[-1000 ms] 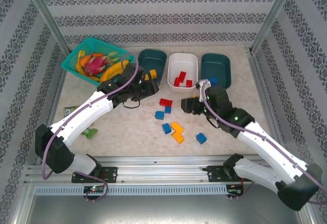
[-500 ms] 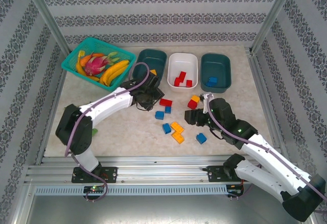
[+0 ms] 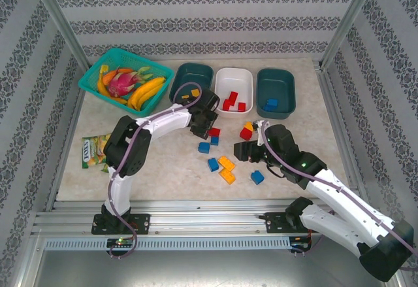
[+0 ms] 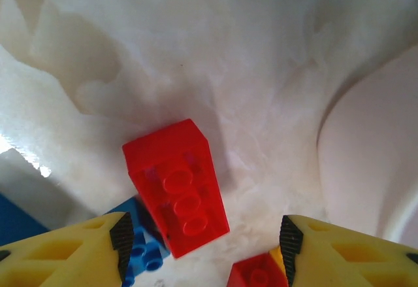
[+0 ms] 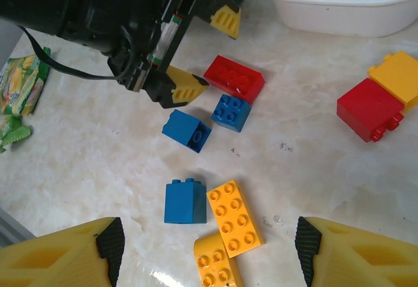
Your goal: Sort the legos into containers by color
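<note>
The left gripper (image 3: 208, 122) hangs low over a long red lego (image 4: 176, 185), with its yellow fingers (image 4: 121, 235) spread wide on each side of it. From the right wrist view one fingertip looks very close to the red lego, but I cannot tell if it touches. A small blue lego (image 3: 214, 140) lies right beside the red one, and another blue lego (image 3: 204, 147) is a bit nearer. The white tub (image 3: 234, 71) with red legos in it sits just far of the gripper. The left teal tub (image 3: 194, 66) holds yellow legos and the right teal tub (image 3: 275, 71) holds two blue ones. The right gripper (image 5: 208, 248) is spread wide too and holds nothing. Below it lie two orange legos (image 5: 235, 216) and a blue lego (image 5: 185, 201), touching each other. A red lego and an orange lego (image 3: 247, 130) sit stuck together just far of the right gripper. The fruit basket (image 3: 98, 71) is far left and the snack packet (image 3: 95, 150) is near left, both well apart from the legos. There is bare table on the right, up to the metal frame. The left arm bends at its elbow and reaches far and right. The right arm reaches left toward the middle.
</note>
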Tool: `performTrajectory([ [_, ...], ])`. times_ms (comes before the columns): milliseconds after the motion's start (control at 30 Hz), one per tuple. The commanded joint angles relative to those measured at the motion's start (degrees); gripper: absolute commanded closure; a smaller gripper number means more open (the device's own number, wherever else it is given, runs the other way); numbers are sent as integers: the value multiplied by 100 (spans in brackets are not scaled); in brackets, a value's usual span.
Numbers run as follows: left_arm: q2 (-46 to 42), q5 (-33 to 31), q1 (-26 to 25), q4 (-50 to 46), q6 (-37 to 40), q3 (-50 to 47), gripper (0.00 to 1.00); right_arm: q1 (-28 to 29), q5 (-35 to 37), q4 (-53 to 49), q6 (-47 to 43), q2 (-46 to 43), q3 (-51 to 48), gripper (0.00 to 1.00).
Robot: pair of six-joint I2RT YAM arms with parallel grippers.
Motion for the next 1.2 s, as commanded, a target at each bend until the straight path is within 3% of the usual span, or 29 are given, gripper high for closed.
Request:
performTrajectory([
  [0, 263, 44, -50, -497, -526, 289, 38, -131, -163, 145, 44, -55, 7, 28],
  [200, 725, -8, 21, -556, -413, 643, 40, -249, -209, 144, 171, -109, 3, 28],
  [367, 947, 1, 0, -1119, -429, 946, 51, -280, -183, 119, 239, -178, -59, 28],
  [700, 788, -378, -5, -1253, -287, 1082, 69, -406, -185, 174, 358, -198, -50, 28],
  [967, -3, -1264, -163, -1810, 1085, 1833, 70, -762, 2, 215, 292, -58, 579, 27],
  [1167, 558, -1397, -104, -1314, 2689, 2981, 71, -1265, -201, 658, 529, 705, 1189, 27],
])
